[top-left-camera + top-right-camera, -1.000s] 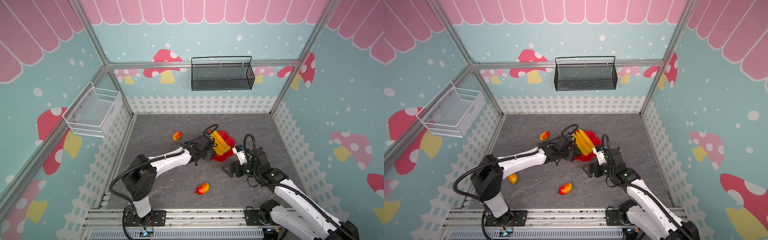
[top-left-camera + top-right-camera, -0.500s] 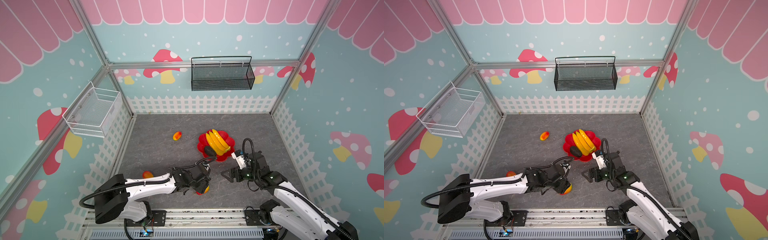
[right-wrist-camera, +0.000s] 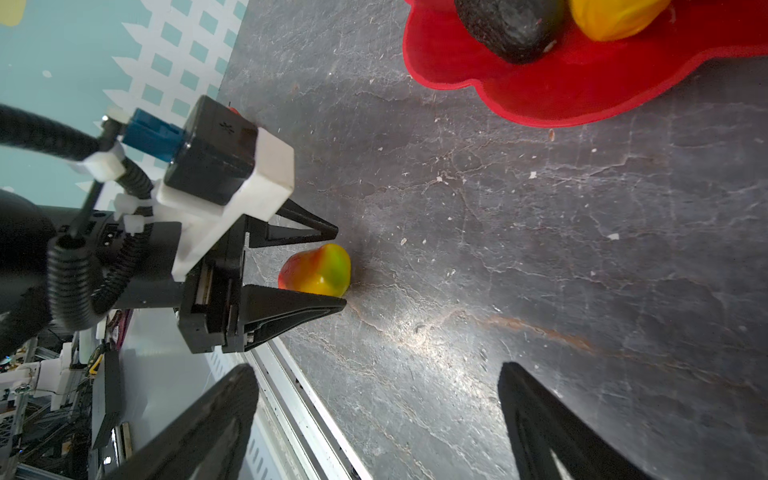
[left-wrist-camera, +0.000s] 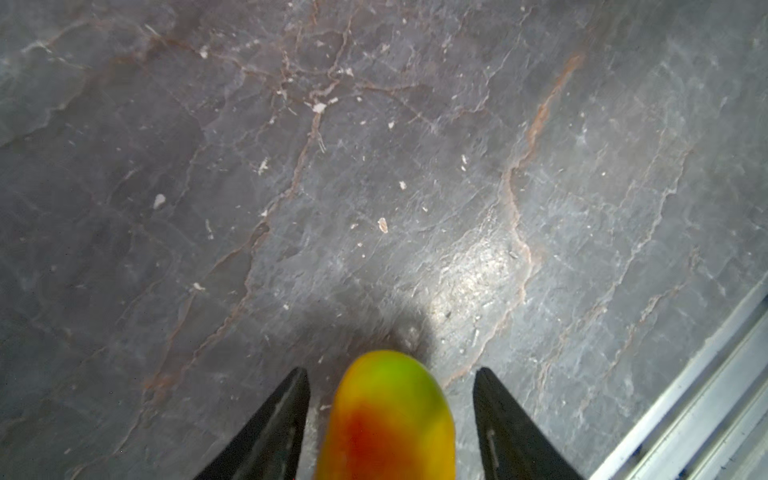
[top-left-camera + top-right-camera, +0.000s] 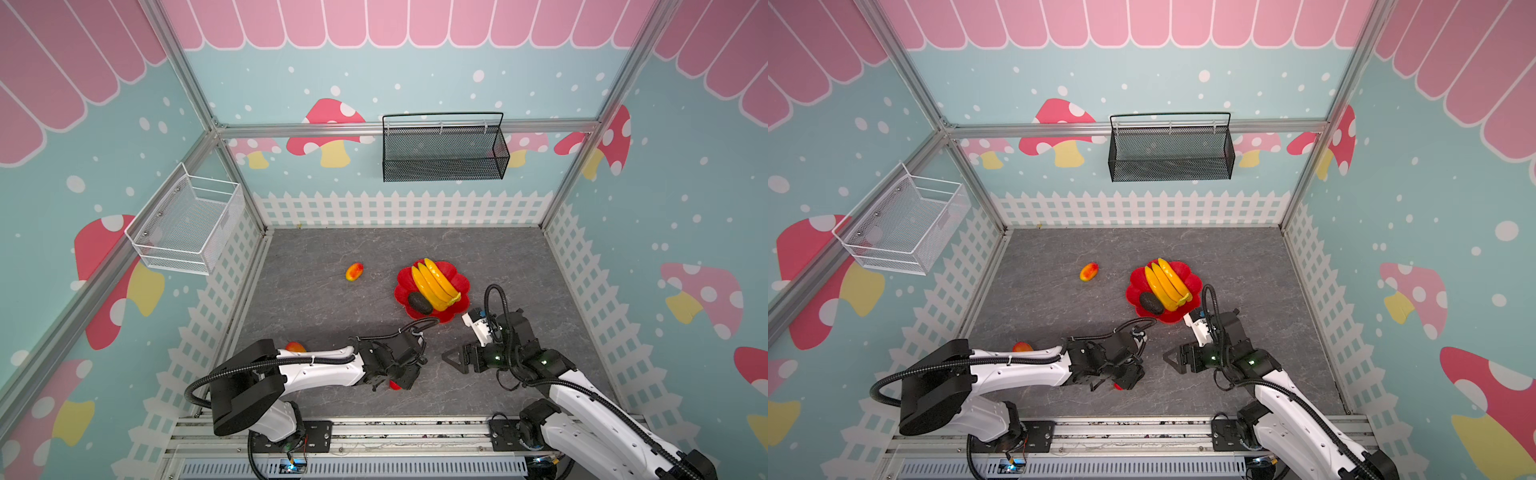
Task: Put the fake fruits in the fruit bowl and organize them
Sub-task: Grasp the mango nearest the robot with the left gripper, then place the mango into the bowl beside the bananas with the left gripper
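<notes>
Seen from above, this is a walled pen with a grey stone floor (image 5: pixel 316 307).

- **Far left:** a white wire basket (image 5: pixel 187 224) hangs on the left wall, above the floor.
- **Lower left of centre:** a half-hidden mango (image 5: pixel 294 345) peeks out from behind the left arm's white link, toward the floor's left edge.
- **Above that, at mid-frame:** a lone mango (image 5: pixel 354 272) lies with bare floor all round it, well apart from the bowl.
- **Lower centre:** the left gripper (image 4: pixel 390 370) sits low near the floor's front edge, with the metal rail (image 4: pixel 685 415) close by. Its jaws are spread on either side of a third mango (image 4: pixel 388 419), which lies on the floor. The left wrist view shows a thin strip of floor on each side of the fruit. In the right wrist view, one finger seems to touch it.
- **Just right of centre:** the fruit bowl (image 5: pixel 460 279), red and flower-shaped, sits on the floor. The bananas (image 5: pixel 434 284) lie slantwise across it, and the avocado (image 5: pixel 419 302) sits beside them in the bowl's lower left lobe. Bare floor runs from the bowl back to the picket fence and right to the side wall.
- **High on the back wall:** a black mesh basket (image 5: pixel 444 149) hangs.
- **Lower right:** the right gripper (image 3: pixel 378 366) hovers near the bowl's front rim. Its jaws are spread wide over bare floor and point toward the left gripper, with open floor between the two.
</notes>
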Controlling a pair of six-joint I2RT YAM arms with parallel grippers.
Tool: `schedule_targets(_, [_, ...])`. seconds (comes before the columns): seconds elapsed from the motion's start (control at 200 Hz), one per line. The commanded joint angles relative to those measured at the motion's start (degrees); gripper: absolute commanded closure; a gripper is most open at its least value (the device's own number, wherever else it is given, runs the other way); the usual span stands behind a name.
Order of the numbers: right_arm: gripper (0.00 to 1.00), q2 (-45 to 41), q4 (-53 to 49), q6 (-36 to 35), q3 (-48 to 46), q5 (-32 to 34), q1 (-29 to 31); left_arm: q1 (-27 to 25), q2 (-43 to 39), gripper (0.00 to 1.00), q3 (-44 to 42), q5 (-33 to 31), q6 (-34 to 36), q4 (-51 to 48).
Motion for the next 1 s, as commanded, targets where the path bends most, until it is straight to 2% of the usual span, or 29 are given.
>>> schedule_targets(0.0, [0.06, -0.3, -0.4, 0.1, -0.2, -0.7, 0.4, -0.3, 0.5, 0.46, -1.3, -0.4, -0.9, 1.2])
schedule_targets(0.06, [0.06, -0.1, -0.3, -0.1, -0.3, -0.7, 0.4, -0.3, 0.3, 0.54, -1.2, -0.6, -0.9, 1.5])
schedule_targets(0.17, [0.06, 0.1, -0.2, -0.1, -0.2, -0.4, 0.4, -0.4, -0.7, 0.61, -1.2, -0.8, -1.2, 2.5])
schedule_targets(0.345, [0.06, 0.4, 0.4, -0.2, -0.2, -0.5, 0.4, 1.1, -4.1, 0.67, -2.1, -3.6, -2.4, 4.2])
schedule_targets(0.47, [0.06, 1.0, 2.5, 0.4, -0.2, -0.6, 0.4, 4.7, -7.4, 0.67, -1.3, -5.0, -3.2, 5.9])
schedule_targets(0.6, [0.06, 3.5, 4.2, 0.2, 2.0, -0.2, 0.4, 11.0, -8.2, 0.67, 4.1, -5.8, -1.0, 6.6])
schedule_targets(0.796, [0.06, 8.1, 6.1, -0.9, 6.6, -0.6, 0.3, 20.5, 2.7, 0.66, 18.0, -2.7, 4.9, 6.0])
schedule_targets(0.991, [0.05, 10.0, 6.5, -1.8, 8.1, 0.2, 0.2, 24.8, 17.1, 0.66, 32.1, -2.5, 10.1, 2.9])
